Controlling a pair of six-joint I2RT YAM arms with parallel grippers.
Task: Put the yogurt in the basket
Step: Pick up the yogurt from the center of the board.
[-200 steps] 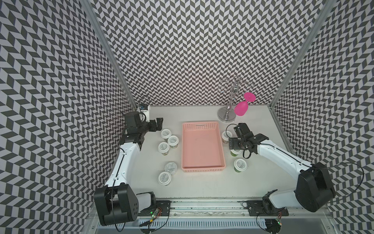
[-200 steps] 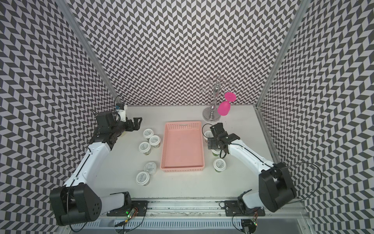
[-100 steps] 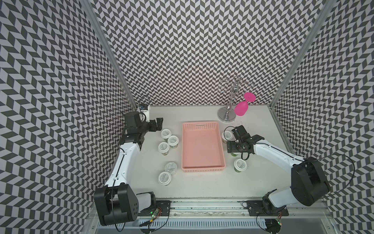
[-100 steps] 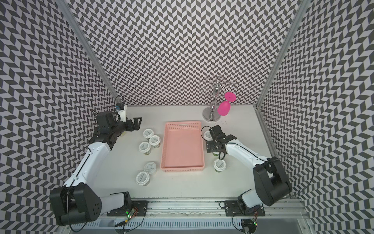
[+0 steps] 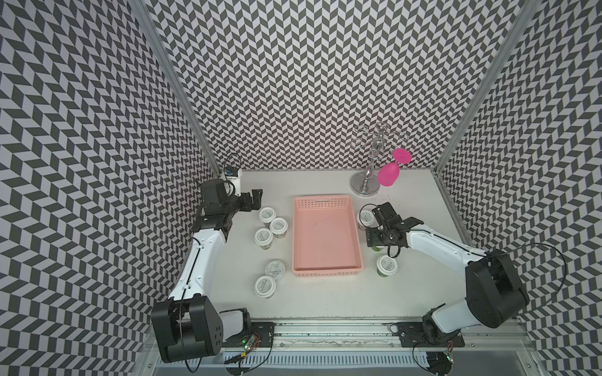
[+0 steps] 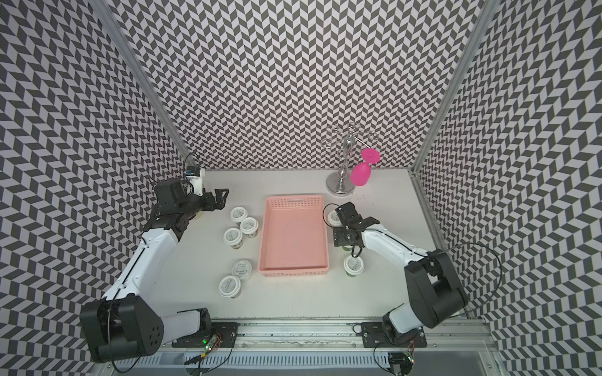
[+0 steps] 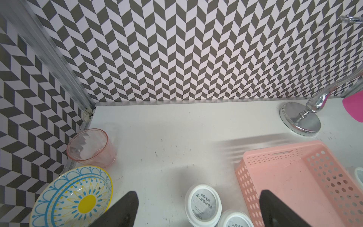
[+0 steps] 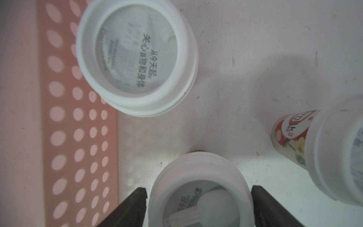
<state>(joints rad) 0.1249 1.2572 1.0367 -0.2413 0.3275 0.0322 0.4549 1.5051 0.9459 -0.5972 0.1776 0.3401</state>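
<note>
The pale-pink basket [image 5: 325,260] [image 6: 293,260] lies mid-table with nothing in it. Left of it stand several yogurt cups, the farthest [image 5: 267,215] [image 7: 203,205] just ahead of my open left gripper [image 5: 255,199] [image 6: 219,198] [image 7: 198,196], which holds nothing. Right of the basket are four cups. My right gripper [image 5: 376,241] [image 6: 345,239] [image 8: 199,196] is down over the middle one [image 8: 198,188], open, a finger close on each side of its lid. In the top views only that cup's green edge [image 5: 377,249] shows. Another cup [image 5: 366,218] [image 8: 135,59] stands beyond it, a third [image 5: 386,265] nearer, a fourth to its right.
A chrome glass stand [image 5: 366,185] [image 7: 300,119] holding an inverted bright-pink glass [image 5: 388,174] is at the back right. By the back-left corner sit a clear pinkish glass [image 7: 91,147] and a patterned bowl [image 7: 74,196], near the left gripper. Patterned walls enclose three sides.
The right gripper has shifted slightly toward the basket and settled over the middle right-hand cup, its jaws narrowing around the lid. The left arm has not moved.
</note>
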